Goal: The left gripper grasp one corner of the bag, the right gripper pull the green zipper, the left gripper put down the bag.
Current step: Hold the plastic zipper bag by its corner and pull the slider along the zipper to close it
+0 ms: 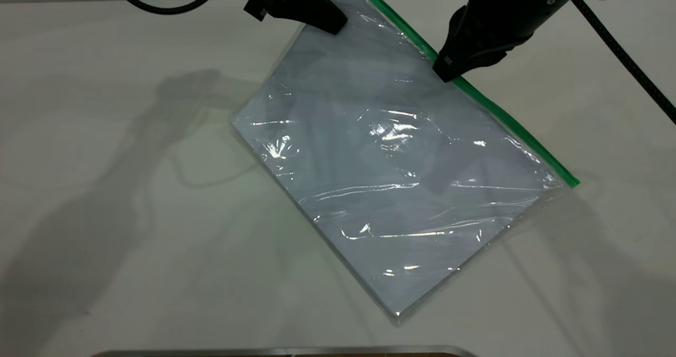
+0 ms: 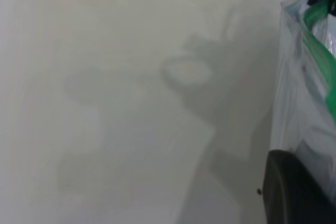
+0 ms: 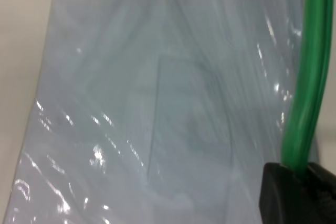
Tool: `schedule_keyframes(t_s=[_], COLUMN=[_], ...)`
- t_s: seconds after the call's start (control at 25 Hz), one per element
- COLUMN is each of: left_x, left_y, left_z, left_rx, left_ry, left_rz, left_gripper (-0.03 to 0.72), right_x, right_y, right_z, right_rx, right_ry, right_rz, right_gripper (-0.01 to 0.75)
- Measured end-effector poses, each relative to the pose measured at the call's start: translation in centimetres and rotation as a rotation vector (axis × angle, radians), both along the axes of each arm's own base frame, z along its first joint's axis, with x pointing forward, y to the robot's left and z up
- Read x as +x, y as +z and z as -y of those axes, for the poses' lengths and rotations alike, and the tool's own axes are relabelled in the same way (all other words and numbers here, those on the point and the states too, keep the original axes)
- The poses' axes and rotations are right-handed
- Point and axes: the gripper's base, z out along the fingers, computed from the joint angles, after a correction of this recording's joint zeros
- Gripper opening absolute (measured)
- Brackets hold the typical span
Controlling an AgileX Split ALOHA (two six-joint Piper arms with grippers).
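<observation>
The bag (image 1: pixel 391 172) is a clear pouch with white paper inside. It lies slanted on the white table, its far corner raised. My left gripper (image 1: pixel 330 23) is shut on that far corner at the top middle. One of its black fingers (image 2: pixel 294 192) shows beside the bag (image 2: pixel 299 103) in the left wrist view. The green zipper (image 1: pixel 517 127) runs along the bag's right long edge. My right gripper (image 1: pixel 446 73) is shut on the strip partway along it. In the right wrist view the strip (image 3: pixel 310 77) runs into the black fingers (image 3: pixel 278 192). The slider tab is hidden.
A metal-edged object (image 1: pixel 285 351) lies along the near table edge. The right arm's thick black cable (image 1: pixel 623 50) hangs at the far right. The bare white tabletop (image 1: pixel 105 188) lies left of the bag.
</observation>
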Motion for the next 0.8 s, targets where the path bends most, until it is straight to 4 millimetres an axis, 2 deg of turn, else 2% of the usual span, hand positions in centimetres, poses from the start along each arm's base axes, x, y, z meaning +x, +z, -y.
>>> schedule_keyframes(t_s=[0.4,0.8], left_x=[0.0,-0.2], left_y=[-0.1,-0.4], left_z=[-0.2,-0.5], left_rx=[0.027,0.079], left_ry=[-0.009,-0.018], left_rz=[0.003,-0.011], left_gripper=[0.052,0.052], right_x=[-0.9,-1.7], right_y=[-0.5,-0.9], right_z=[0.4,1.4], right_rx=[-0.053,-0.149], right_ry=[0.007,-0.072], right_rz=[-0.105,-0.233], right_gripper=[0.037,0.037])
